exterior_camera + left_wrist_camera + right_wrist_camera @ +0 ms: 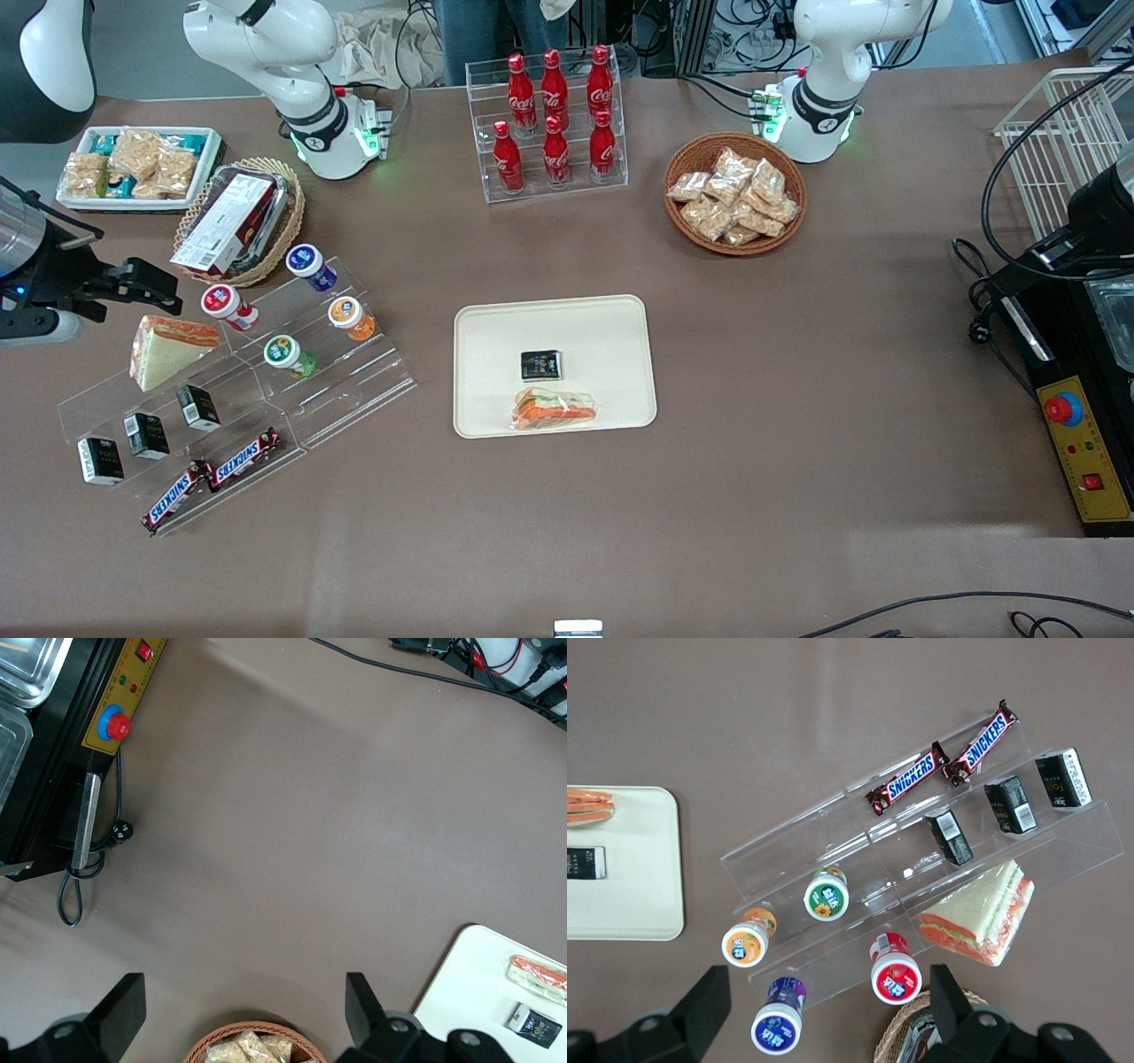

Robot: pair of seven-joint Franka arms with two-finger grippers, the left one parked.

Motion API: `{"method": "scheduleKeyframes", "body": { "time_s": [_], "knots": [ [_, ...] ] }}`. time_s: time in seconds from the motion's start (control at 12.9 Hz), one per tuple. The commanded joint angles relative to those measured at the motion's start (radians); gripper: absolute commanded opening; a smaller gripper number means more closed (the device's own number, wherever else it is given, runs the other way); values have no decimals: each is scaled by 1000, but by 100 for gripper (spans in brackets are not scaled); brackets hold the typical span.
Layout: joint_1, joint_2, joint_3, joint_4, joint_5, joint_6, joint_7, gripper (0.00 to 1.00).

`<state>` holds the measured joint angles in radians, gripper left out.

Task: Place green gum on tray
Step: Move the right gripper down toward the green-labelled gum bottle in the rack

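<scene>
The green gum (pixel 285 353) stands on the clear stepped display stand (pixel 354 390), on a step nearer the front camera than the red-lidded bottle. It also shows in the right wrist view (pixel 826 897). The cream tray (pixel 496 328) lies flat at the table's middle and holds a black packet (pixel 540 364) and a wrapped sandwich (pixel 556 409); its edge shows in the right wrist view (pixel 620 904). My right gripper (pixel 159 288) hovers high over the working arm's end of the table, open and empty (pixel 828 1010).
On the stand are orange-lidded (pixel 351 317), red-lidded (pixel 227 304) and blue-lidded (pixel 308 263) bottles, a sandwich (pixel 164 350), small black boxes (pixel 146 434) and Snickers bars (pixel 217 474). A wicker basket with a box (pixel 237 221), a white snack tub (pixel 137 168), a cola rack (pixel 554 115) and a snack basket (pixel 733 193) stand farther back.
</scene>
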<state>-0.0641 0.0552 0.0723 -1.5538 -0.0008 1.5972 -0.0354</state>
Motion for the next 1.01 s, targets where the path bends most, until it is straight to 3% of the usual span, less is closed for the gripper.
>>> {"method": "scheduleKeyframes", "body": {
  "time_s": [0.0, 0.31, 0.93],
  "knots": [
    [1, -8, 0, -14, -2, -8, 11, 100],
    [3, -23, 1, -57, -1, 15, 12, 100],
    [37, -64, 1, -317, -1, 271, 8, 100]
  ]
}}
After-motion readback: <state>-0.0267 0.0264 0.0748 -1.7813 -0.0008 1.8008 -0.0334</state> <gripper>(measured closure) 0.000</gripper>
